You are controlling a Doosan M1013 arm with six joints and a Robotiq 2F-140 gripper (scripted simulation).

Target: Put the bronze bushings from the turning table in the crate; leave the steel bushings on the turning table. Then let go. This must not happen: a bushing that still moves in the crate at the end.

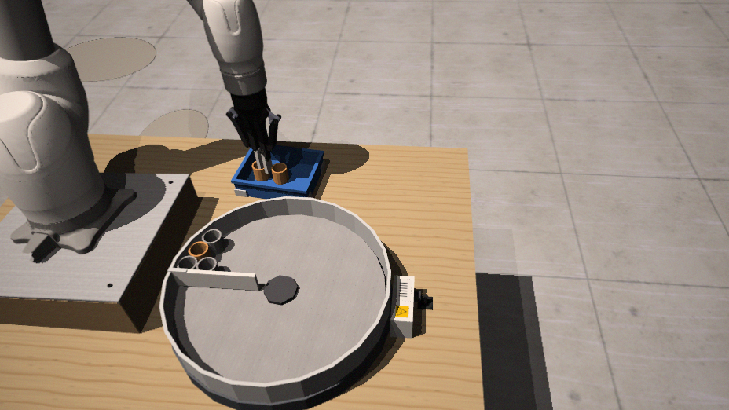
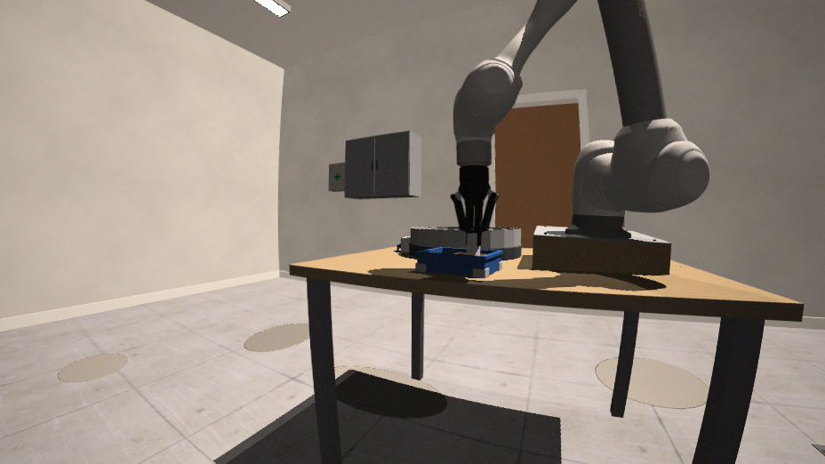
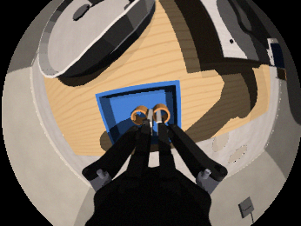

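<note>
My gripper [image 1: 261,158] reaches down into the blue crate [image 1: 271,175] and is shut on the wall of a bronze bushing [image 1: 260,170] that stands inside it. A second bronze bushing [image 1: 280,173] stands upright just to its right in the crate. In the wrist view the fingers pinch the wall of the right bronze ring [image 3: 139,116] [image 3: 161,114]. On the turning table [image 1: 277,295], at the left behind the white bar [image 1: 216,279], one bronze bushing [image 1: 198,249] stands among three steel bushings [image 1: 211,236] [image 1: 187,262] [image 1: 206,263].
The arm's base stands on a grey block [image 1: 76,244] left of the turning table. A white control box [image 1: 404,305] with a yellow label is fixed to the table's right rim. The crate also shows in the exterior view [image 2: 458,260].
</note>
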